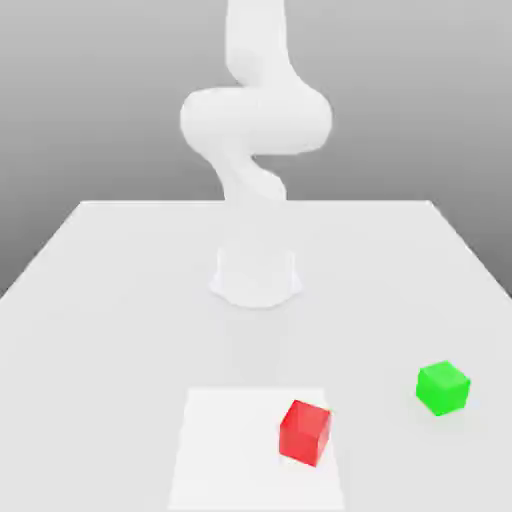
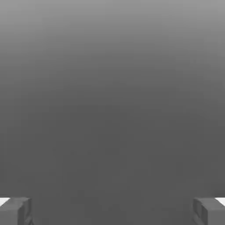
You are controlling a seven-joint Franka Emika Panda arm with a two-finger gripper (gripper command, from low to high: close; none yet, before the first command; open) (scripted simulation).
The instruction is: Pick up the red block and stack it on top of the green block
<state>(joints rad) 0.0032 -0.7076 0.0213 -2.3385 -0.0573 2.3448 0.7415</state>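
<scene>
Hand (image 2: 112, 212) is wide, fingertips well apart at the bottom corners of the hand view, nothing between them. Red block (image 1: 305, 433) is lower right of center in the exterior view, on the white patch (image 1: 225, 450) near that patch's right edge. Green block (image 1: 443, 388) sits further to the exterior view's right and a bit higher in frame, well apart from red, on the surface (image 1: 120, 320). Arm (image 1: 256, 120) is upright at upper center. I'd call the step in hand the approach to red; no stacking done. Red looks turned relative to the patch edges, so I'd match wrist yaw to a pair of opposite faces before dropping; a corner-to-corner pinch would spin it or spit it out. Can't tell whether it's fully flat on the patch, so I'd check that from above. Plan: move over red high, center it in the hand view, get the jaws square, then straight down, slow at the end. Leave them wide until both sides clear the cube, then pinch around mid-height, stopping short of the surface. Smooth faces, so I want full, even pad contact. Lift vertical first, then go across with clearance over green.
</scene>
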